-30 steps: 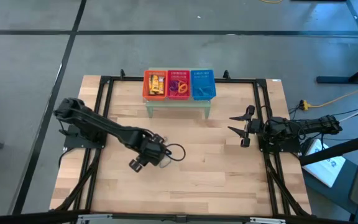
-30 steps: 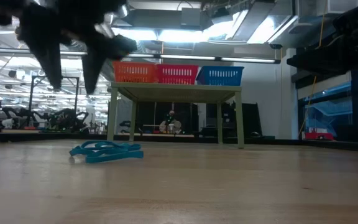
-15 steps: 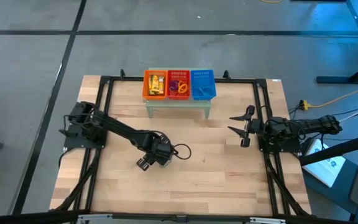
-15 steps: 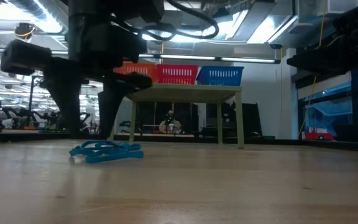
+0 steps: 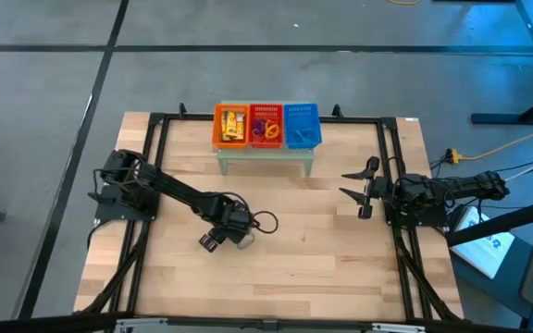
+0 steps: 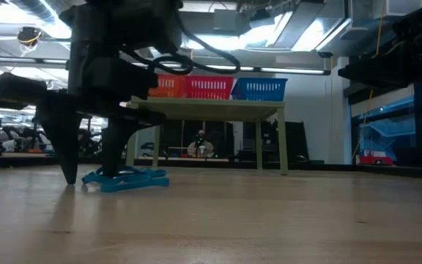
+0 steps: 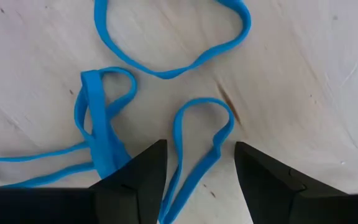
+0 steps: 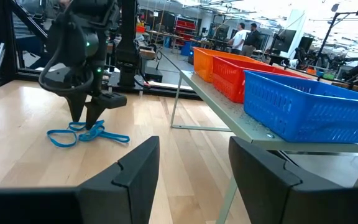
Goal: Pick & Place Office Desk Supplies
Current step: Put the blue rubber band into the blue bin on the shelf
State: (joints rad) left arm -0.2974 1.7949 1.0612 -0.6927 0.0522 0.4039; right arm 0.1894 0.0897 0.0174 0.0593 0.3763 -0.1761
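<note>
Where the table's wood [image 5: 322, 250] lies bare near its middle, the left gripper [image 5: 222, 239] is down at the surface with its two fingers spread, standing over a tangle of blue loops [image 6: 125, 178]. In the left wrist view one narrow loop [image 7: 197, 149] runs up between the dark fingers [image 7: 138, 177], a folded one [image 7: 98, 121] lies just beside the nearer finger, and a wider loop [image 7: 173, 37] lies flat beyond them. Nothing is gripped — the fingers are released, their tips at or just above the wood on either side of the bands. The low view shows the same: the fingertips [image 6: 69, 176] reach table level with the blue bands lying flat between and beside them.

The right gripper [image 5: 364, 190] waits well apart, at the table's right edge, its fingers [image 8: 129, 177] spread and holding nothing. From its wrist view the left arm [image 8: 82, 56] is seen standing over the loops [image 8: 82, 134].

At the far side a small pale stand [image 5: 265, 153] carries three mesh baskets in a row: orange [image 5: 231, 125], red [image 5: 266, 125] and blue [image 5: 303, 125]. The orange one holds yellow-orange blocks [image 5: 233, 123]; the red one holds purple and orange loops [image 5: 266, 127]; what lies in the blue one cannot be made out. People [image 8: 244, 37] show in the room beyond the table.
</note>
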